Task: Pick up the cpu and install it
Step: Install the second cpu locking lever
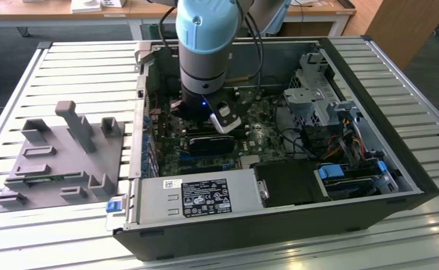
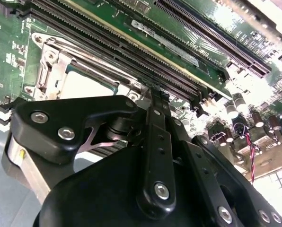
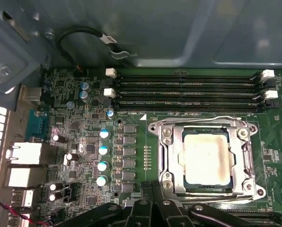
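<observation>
Gripper [image 3: 153, 208], fingers shut, is hovering beside the cpu [image 3: 207, 158], which is sitting in its motherboard socket [image 3: 247, 156].

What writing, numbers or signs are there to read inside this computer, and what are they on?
Nothing reads clearly.
White sticker on the grey box: print and symbols, too small.
Tag on the black cable: blurred.
White print on the green board: too small.
The cpu: smeared top, no legible marks.
</observation>
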Motion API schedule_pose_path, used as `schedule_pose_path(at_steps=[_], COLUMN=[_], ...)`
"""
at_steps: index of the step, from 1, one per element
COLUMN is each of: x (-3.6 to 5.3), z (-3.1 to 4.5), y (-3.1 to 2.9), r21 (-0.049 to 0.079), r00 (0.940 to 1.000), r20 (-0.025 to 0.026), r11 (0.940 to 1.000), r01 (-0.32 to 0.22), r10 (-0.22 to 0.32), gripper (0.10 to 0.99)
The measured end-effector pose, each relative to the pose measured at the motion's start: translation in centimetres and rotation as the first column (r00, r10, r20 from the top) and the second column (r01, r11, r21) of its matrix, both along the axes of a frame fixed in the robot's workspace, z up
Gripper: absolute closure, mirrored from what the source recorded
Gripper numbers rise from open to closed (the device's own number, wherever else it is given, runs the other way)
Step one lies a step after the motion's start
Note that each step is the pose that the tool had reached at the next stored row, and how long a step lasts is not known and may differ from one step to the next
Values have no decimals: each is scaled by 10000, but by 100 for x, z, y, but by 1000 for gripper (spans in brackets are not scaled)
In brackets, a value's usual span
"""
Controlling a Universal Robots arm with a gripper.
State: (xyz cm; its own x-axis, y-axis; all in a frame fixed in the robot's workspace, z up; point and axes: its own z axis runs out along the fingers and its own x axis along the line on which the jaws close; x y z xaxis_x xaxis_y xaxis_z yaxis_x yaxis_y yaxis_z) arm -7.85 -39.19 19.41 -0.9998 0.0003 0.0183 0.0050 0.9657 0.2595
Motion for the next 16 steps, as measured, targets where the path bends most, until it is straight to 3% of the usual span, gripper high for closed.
schedule_pose_path(at_steps=[16], x=[-1], z=[231], y=[-2], r21=[31], r00=[10000], r20=[-4], r11=[10000], r01=[-1], r10=[1], gripper=[980])
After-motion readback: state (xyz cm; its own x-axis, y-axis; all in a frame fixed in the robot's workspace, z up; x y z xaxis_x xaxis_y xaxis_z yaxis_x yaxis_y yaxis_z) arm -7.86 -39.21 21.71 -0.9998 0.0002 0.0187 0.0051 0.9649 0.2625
